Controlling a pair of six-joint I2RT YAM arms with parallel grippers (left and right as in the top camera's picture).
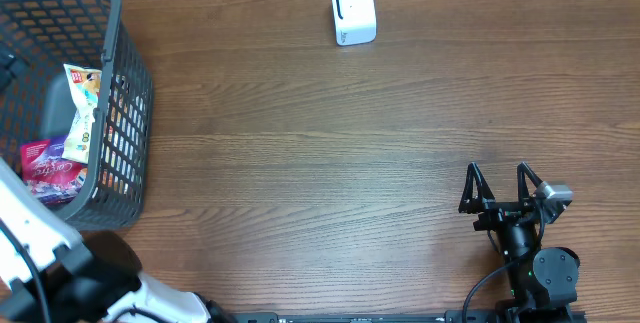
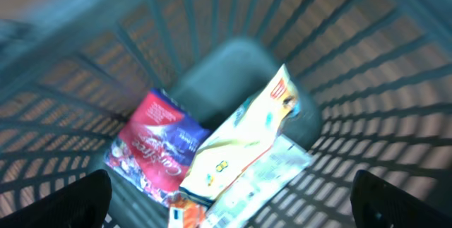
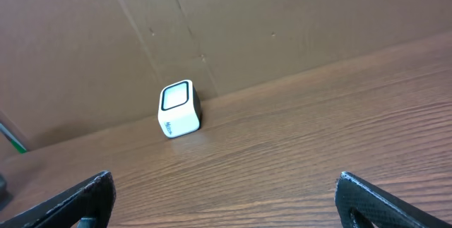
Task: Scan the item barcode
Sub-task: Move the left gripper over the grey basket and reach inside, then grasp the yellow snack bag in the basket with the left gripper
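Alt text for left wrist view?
Looking down into a grey mesh basket holding a red packet and a pale yellow packet overlapping it, slightly blurred. The open left tool frames the bottom corners, holding nothing.

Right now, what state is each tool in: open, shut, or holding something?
Left tool: open, holding nothing, over the basket.
Right tool: open, holding nothing.

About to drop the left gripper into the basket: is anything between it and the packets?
Nothing visible blocks the yellow-white packet, which lies on top. It partly covers the red packet beneath it, inside the basket.
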